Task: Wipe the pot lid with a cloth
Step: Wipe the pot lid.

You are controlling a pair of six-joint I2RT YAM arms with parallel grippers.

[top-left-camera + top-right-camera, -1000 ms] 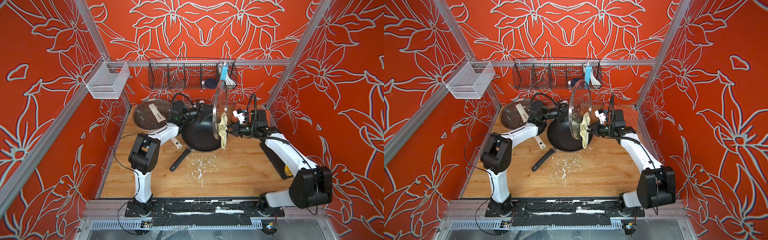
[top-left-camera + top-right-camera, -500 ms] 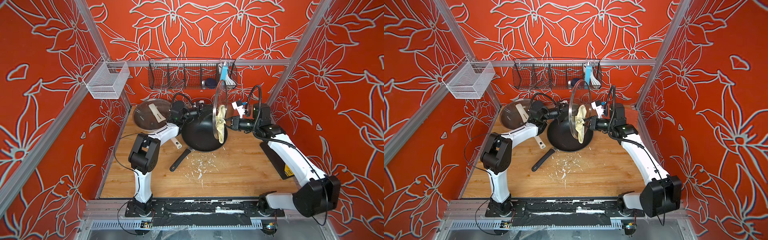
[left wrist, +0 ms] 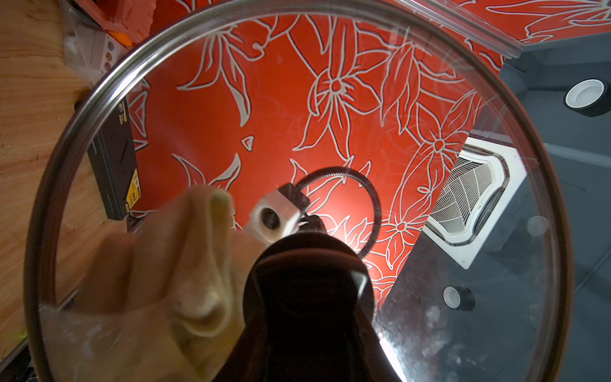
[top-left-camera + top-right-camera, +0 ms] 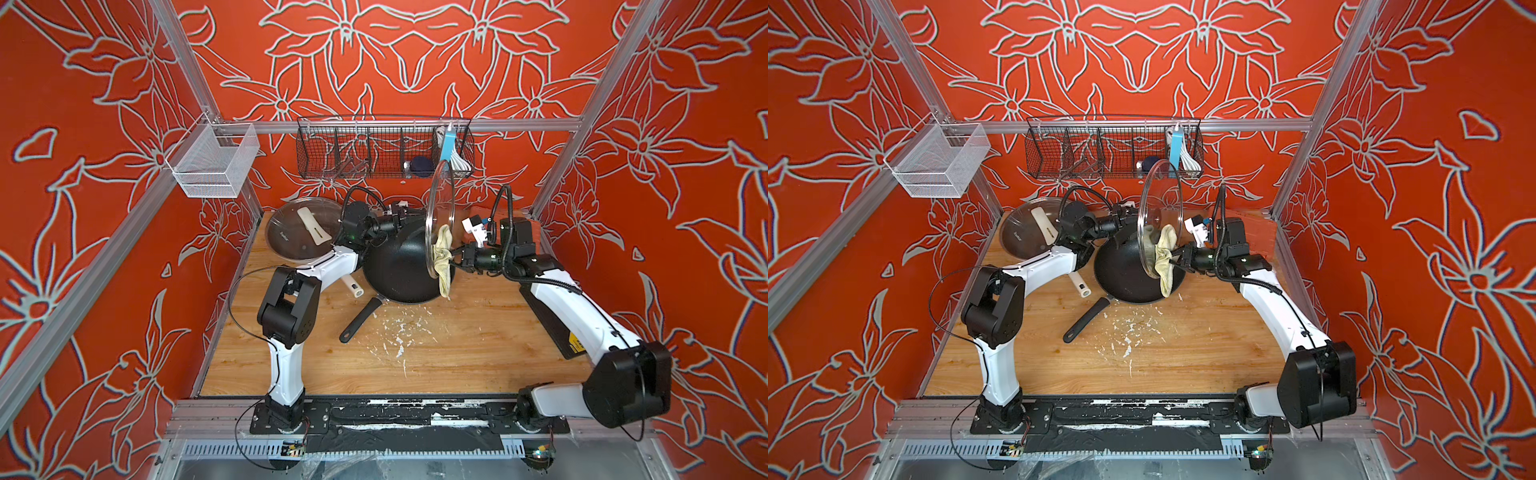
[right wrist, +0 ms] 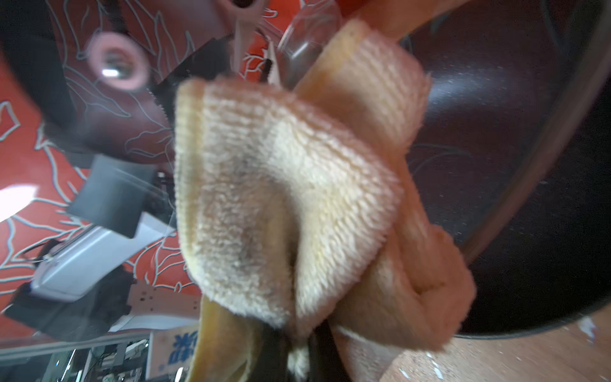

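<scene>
The pot lid [image 4: 440, 210] is held upright on edge over the pan [image 4: 395, 270], near the bench's [image 4: 457, 345] back edge, presumably so its underside can be reached. Its knob is clamped in the left gripper [image 4: 405, 220]. The cloth [image 4: 443, 257] is pinched in the right gripper [image 4: 456, 254] and pressed against the lower glass. Cloudy smears near the rim are shown only in the left wrist view.

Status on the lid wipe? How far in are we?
Done: the left gripper holds the glass lid upright by its knob over the black pan. The right gripper is shut on the cloth.
In hand: the cloth is pressed on the lid's lower face, opposite the knob.
Left: whitish smears show near the rim, so wiping looks unfinished.
</scene>
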